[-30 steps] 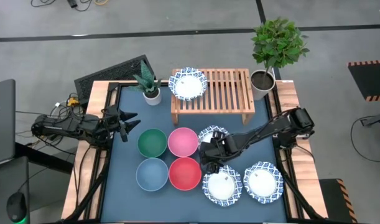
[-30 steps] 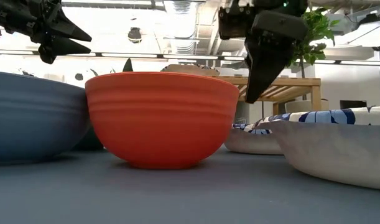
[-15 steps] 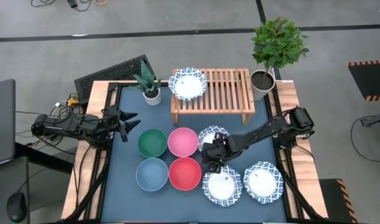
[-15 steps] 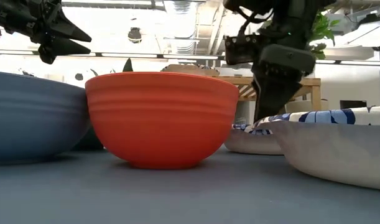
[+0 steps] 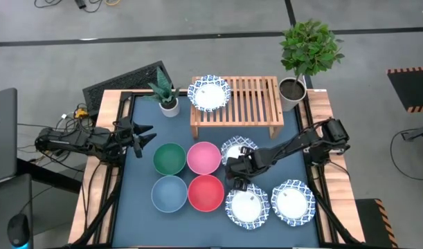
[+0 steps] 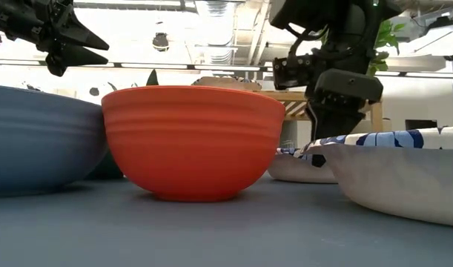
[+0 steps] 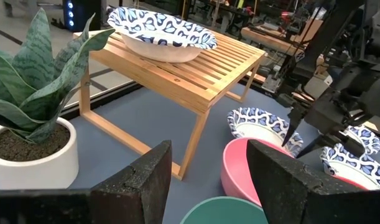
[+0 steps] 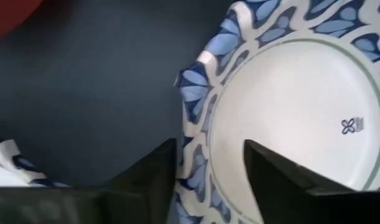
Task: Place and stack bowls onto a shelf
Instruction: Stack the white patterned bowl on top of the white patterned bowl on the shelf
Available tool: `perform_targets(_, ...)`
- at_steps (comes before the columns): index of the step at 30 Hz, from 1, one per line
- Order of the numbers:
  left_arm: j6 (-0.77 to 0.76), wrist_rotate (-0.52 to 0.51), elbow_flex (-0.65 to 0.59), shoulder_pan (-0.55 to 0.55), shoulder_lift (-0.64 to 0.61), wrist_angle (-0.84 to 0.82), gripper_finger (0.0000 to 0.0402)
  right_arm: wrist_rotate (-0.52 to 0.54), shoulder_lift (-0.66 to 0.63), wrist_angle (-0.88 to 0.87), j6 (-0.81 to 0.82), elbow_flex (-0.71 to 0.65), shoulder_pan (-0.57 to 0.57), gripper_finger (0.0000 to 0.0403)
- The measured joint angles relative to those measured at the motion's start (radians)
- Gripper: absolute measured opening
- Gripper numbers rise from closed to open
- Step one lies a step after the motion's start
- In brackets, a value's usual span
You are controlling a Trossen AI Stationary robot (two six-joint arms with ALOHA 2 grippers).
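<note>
My right gripper (image 5: 236, 184) is open and low over the nearer white bowl with a blue-patterned rim (image 5: 247, 207). In the right wrist view its fingers stand on either side of that bowl's rim (image 8: 191, 134), one outside and one over the white inside. I cannot see them touch it. Another patterned bowl (image 5: 237, 149) sits just beyond, a third (image 5: 292, 203) to the right, and one (image 5: 209, 93) rests on the shelf (image 5: 249, 104). Green (image 5: 169, 158), pink (image 5: 203, 157), light blue (image 5: 169, 193) and red (image 5: 205, 192) bowls stand on the table. My left gripper (image 5: 147, 135) waits open by the table's left edge.
A snake plant in a white pot (image 5: 164, 93) stands left of the shelf and a leafy plant in a pot (image 5: 301, 62) stands at its right. The bowls crowd the table's middle and near part. Bare blue table (image 5: 138, 173) shows along the left side.
My right gripper has come down a little at the rim of the nearer patterned bowl. The bowls have stayed in place.
</note>
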Motion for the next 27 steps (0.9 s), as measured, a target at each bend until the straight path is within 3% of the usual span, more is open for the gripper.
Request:
perform_targets(8, 0.0, 0.0, 0.0, 0.0, 0.0, 0.0, 0.0193, -0.027, 0.0, -0.027, -0.006, 0.002, -0.033, 0.0026)
perform_targets(15, 0.001, 0.0, 0.0, 0.0, 0.0, 0.0, 0.0193, -0.03, 0.0, -0.066, -0.019, 0.017, -0.03, 0.0027)
perform_targets(27, 0.001, 0.0, 0.0, 0.0, 0.0, 0.001, 0.0193, -0.046, 0.0, -0.423, -0.027, 0.255, -0.024, 0.0023)
